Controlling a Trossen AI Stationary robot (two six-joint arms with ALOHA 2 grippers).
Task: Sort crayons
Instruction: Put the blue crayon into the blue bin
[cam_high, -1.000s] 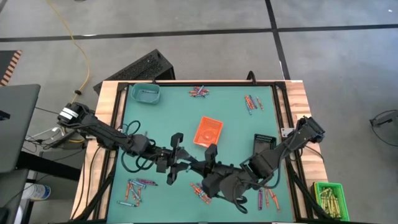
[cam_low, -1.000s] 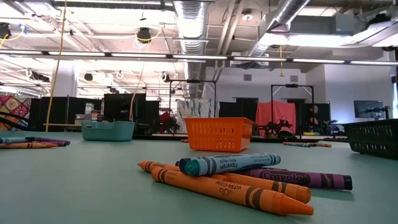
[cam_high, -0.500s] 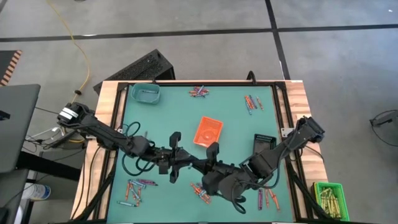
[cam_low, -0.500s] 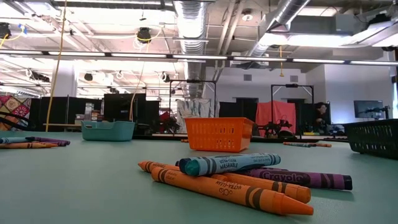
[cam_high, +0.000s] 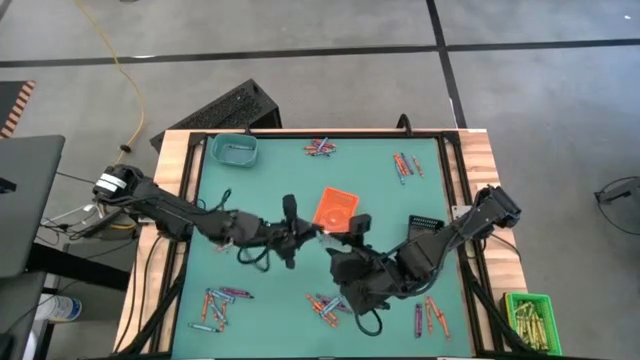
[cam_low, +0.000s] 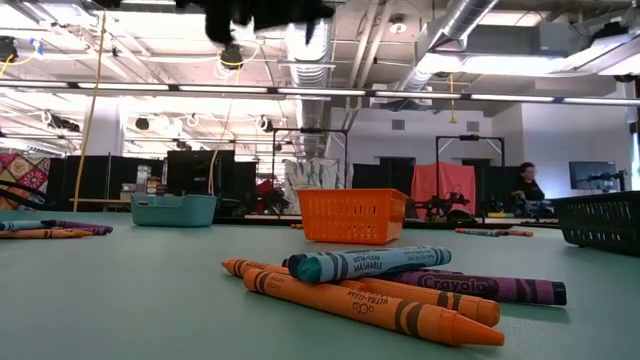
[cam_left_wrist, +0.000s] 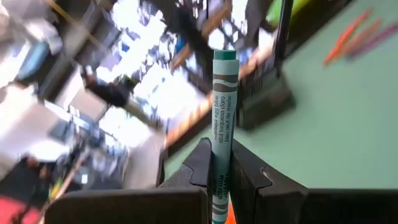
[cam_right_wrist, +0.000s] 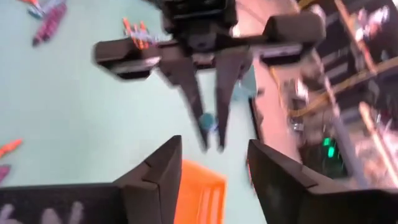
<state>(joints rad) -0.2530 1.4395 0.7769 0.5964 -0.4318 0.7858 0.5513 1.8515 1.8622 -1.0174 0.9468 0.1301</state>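
My left gripper (cam_high: 305, 232) hovers above the table's middle, just left of the orange tray (cam_high: 336, 208), shut on a teal crayon (cam_left_wrist: 224, 99). My right gripper (cam_high: 352, 228) faces it from the right, open and holding nothing. In the right wrist view its fingers (cam_right_wrist: 158, 180) stand wide apart, with the left gripper (cam_right_wrist: 211, 144) and the crayon's end (cam_right_wrist: 207, 119) ahead of them. Loose crayons lie in small heaps on the green mat (cam_high: 250, 200): far middle (cam_high: 320, 148), far right (cam_high: 405, 165), near left (cam_high: 218, 300), near middle (cam_high: 325, 308). My left gripper pinches the teal crayon's paper-wrapped front part (cam_left_wrist: 221, 149) between its two fingers (cam_left_wrist: 204, 167). The crayon lies along the fingers, and its rear half sticks out past their ends. The fingers come level from the table's left. The crayon is held clear of the table.
A teal tray (cam_high: 234, 150) stands at the far left corner and a black tray (cam_high: 425, 226) at the right. A green bin of yellow sticks (cam_high: 530, 318) sits off the table's near right. Another crayon heap (cam_high: 428, 318) lies near right.
Both grippers, which met above the table's near middle, have moved toward the far edge up to the orange tray, and both wrists have turned. They now stand a little apart. The crayons on the mat have stayed put.
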